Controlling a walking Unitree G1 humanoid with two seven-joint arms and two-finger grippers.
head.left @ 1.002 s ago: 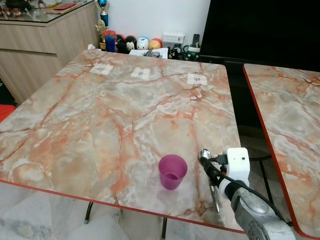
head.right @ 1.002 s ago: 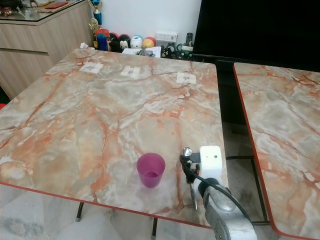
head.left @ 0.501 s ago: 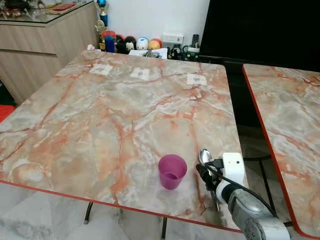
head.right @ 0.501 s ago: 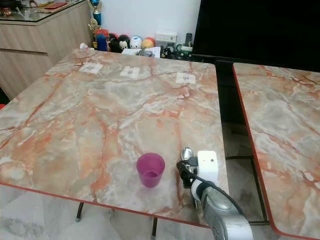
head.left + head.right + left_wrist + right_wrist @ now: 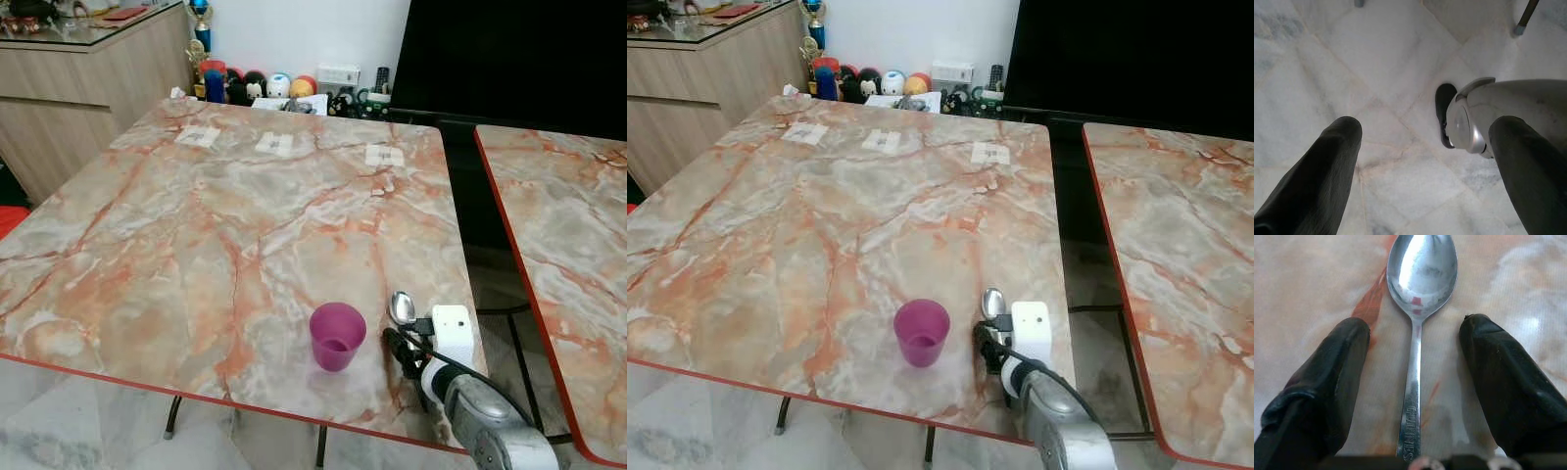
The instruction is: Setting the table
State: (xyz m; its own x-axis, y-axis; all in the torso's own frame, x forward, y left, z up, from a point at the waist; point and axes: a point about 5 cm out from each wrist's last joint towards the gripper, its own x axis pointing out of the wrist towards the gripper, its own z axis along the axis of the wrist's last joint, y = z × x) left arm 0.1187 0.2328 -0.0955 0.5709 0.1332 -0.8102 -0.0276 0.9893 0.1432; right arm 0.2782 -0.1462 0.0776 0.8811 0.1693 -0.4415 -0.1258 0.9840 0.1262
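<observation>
Two marble-topped tables in the head views: the nearer table [image 5: 196, 225], veined orange and grey with a red edge, carries a purple cup [image 5: 337, 336] near its front edge and a metal spoon [image 5: 402, 307] lying flat just beside the cup on the robot's right, bowl pointing away from the robot; a second table [image 5: 568, 245] stands apart on the right across a gap. Three white paper tags [image 5: 277, 144] sit in a row near the far edge, with toys and small clutter [image 5: 255, 86] against the wall beyond and a wooden sideboard [image 5: 78, 88] at far left. Right gripper [image 5: 991, 345] low over the spoon's handle, white wrist camera block behind it. Left wrist view — left gripper [image 5: 1425, 161] hanging over pale floor tiles [image 5: 1352, 73], fingers spread wide, grasping nothing; the robot's own silver leg and dark foot below. Right wrist view — right gripper's fingers [image 5: 1332, 382] parted on either side of the spoon's handle, not touching it, spoon lying on the marble.
</observation>
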